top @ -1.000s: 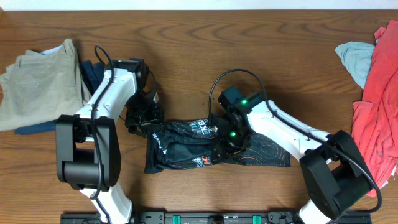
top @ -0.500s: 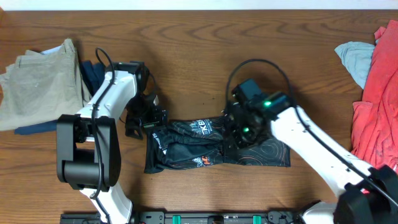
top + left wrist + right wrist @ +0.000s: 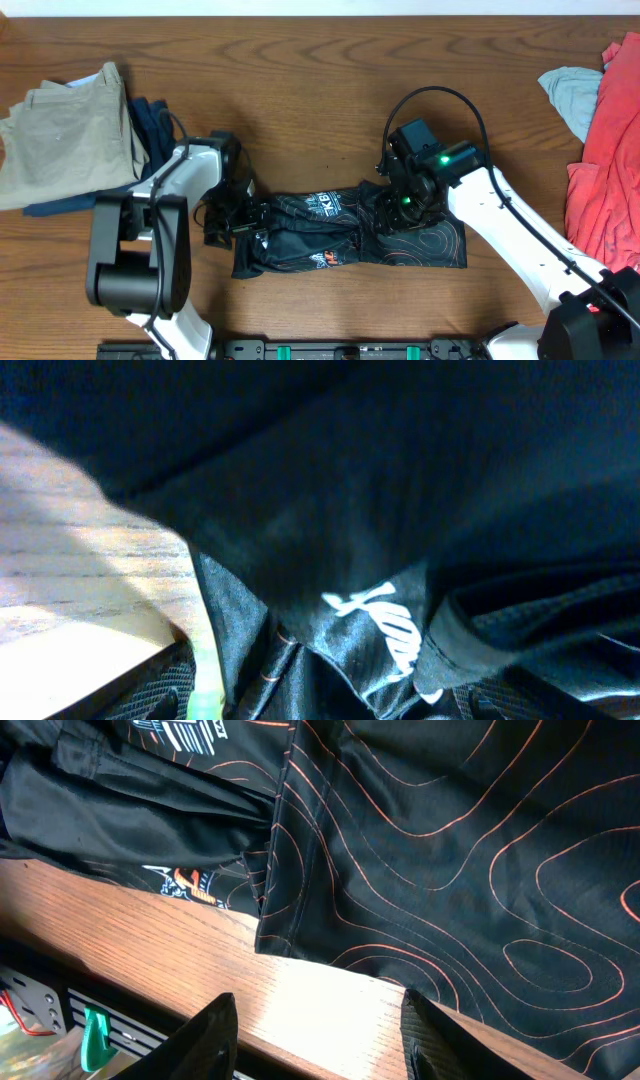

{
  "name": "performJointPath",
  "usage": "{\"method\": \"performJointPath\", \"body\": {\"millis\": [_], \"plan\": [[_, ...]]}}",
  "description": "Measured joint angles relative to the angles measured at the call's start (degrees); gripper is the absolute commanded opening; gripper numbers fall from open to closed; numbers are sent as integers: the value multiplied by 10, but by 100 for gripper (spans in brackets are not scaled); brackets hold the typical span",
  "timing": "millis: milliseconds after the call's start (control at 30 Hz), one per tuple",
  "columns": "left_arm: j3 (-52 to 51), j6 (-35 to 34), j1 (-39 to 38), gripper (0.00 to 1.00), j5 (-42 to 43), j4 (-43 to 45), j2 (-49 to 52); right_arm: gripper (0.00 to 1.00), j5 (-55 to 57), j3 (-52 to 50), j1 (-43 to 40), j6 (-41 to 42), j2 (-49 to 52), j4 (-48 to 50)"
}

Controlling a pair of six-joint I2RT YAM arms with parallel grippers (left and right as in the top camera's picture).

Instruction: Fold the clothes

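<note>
- Right tool point(image 3: 318, 1020): released, fingers apart with nothing between them, above the near hem of the black jersey point(image 3: 330, 232).
- Left tool point(image 3: 222, 213): at the jersey's left end; I cannot tell whether it grips the cloth.
- Jersey: bunched in a left-to-right strip, mid-tabletop point(image 3: 320, 90).
- Khaki trousers point(image 3: 60, 130): far left.

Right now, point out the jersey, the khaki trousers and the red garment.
jersey point(image 3: 435, 248), overhead view, its flat right end with orange contour lines.
khaki trousers point(image 3: 60, 140), overhead view, middle of the folded pile.
red garment point(image 3: 605, 170), overhead view, middle of the crumpled cloth.
</note>
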Motion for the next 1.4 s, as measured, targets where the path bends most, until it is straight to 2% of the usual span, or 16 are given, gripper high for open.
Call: {"method": "performJointPath", "body": {"millis": [200, 267, 333, 367, 667, 933, 1133, 1267, 1400], "plan": [[-22, -4, 4, 47, 42, 23, -13, 50, 7, 0, 0, 0, 0, -1], [-25, -2, 4, 33, 52, 27, -12, 50, 17, 0, 0, 0, 0, -3], [-27, -2, 4, 11, 62, 32, -9, 50, 31, 0, -5, 0, 0, -6], [-28, -3, 4, 6, 67, 35, -8, 50, 39, 0, -10, 0, 0, -8], [9, 4, 17, 6, 73, 26, 15, 49, 95, 0, -106, -1, 0, -37], [137, 1, 90, 6, -6, -66, 20, 49, 135, 0, -207, -7, 0, -48], [233, -10, 126, 6, -42, -140, 20, 49, 146, 0, -244, -19, 0, -49], [279, -18, 102, 6, -42, -180, 20, 50, 146, 0, -253, -24, 0, -49], [294, -19, 24, 6, -42, -187, 20, 50, 148, 0, -263, -24, 0, -49]]}}
